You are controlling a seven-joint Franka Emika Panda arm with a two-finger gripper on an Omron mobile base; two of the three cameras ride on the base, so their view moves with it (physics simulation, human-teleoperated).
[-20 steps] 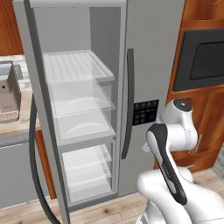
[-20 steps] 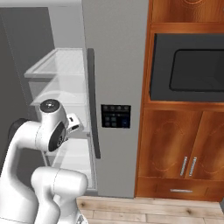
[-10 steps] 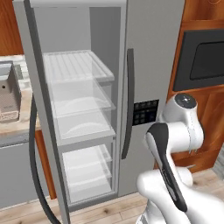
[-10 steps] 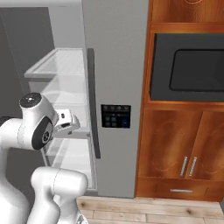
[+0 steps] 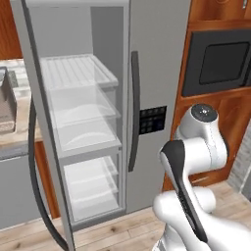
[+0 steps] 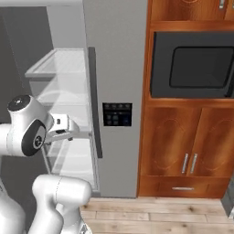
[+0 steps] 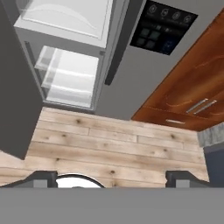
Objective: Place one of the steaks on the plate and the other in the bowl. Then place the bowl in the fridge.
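The grey fridge (image 5: 157, 73) stands with its left door (image 5: 27, 98) swung wide open, baring clear shelves and a lower drawer (image 5: 90, 181). Faint pale arcs (image 5: 81, 113) show through the middle shelf front; I cannot tell whether they are the bowl. The steaks and the plate are out of view. My gripper (image 7: 113, 178) hangs in front of the fridge (image 7: 131, 87) and points down at the wooden floor (image 7: 109, 148), open, with nothing between its fingertips (image 7: 41, 178). In the right base view the hand (image 6: 64, 130) sits low beside the fridge's (image 6: 116, 55) shut right door.
The open door's dark handle (image 5: 37, 186) curves down at the left. A counter with a grey appliance (image 5: 6, 103) lies further left. A dark built-in oven (image 6: 196, 59) in wood with cabinet doors (image 6: 187, 146) below stands right of the fridge.
The arm has folded back: the hand drew away from the fridge opening, leftward in the right base view, and the elbow swung right in the left base view. The fridge stays open.
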